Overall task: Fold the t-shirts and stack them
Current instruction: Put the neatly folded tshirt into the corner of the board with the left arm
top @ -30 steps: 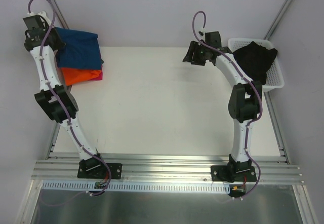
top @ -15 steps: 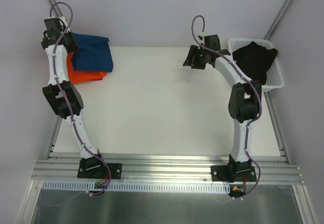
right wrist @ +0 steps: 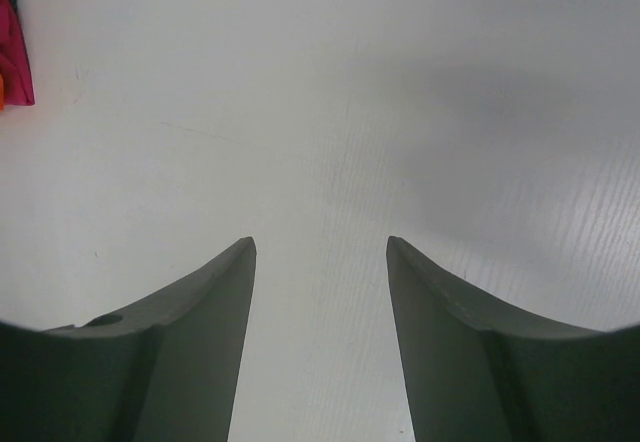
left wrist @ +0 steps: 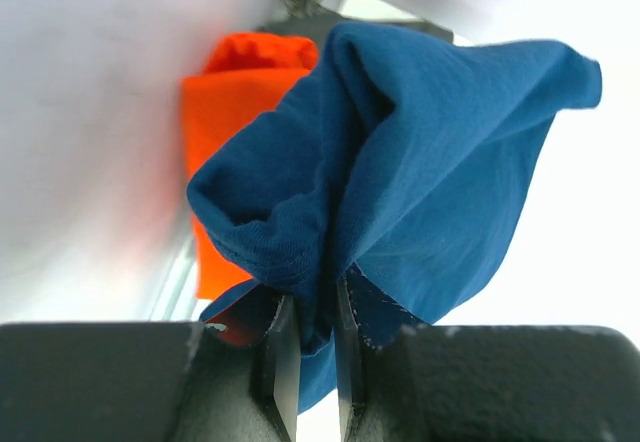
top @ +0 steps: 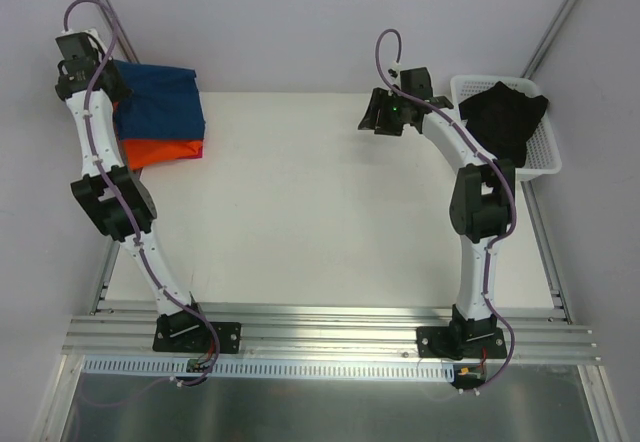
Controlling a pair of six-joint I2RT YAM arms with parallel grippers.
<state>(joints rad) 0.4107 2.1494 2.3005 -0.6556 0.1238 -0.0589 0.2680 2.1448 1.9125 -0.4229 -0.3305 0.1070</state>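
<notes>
Left jaws: pressed together on a bunched fold of the navy blue t-shirt, with the cloth pinched between my two fingers.
Navy blue t-shirt: it fanned out ahead of my left jaws in loose folds. Seen from above, it was at the table's far left corner, covering the far part of the orange t-shirt.
Orange t-shirt: it lay past my left jaws, under the blue cloth and on the wall side. The two were touching.
Magenta cloth: a thin edge of magenta cloth showed at the orange t-shirt's right end, well away to the left of my right jaws.
Right jaws: spread apart, fingers hovering over bare table, only white surface between them.
White basket: the white basket sat at the table's far right corner, just to the right of my right jaws.
Black garment: a black garment was heaped in the basket, spilling over its rim.
</notes>
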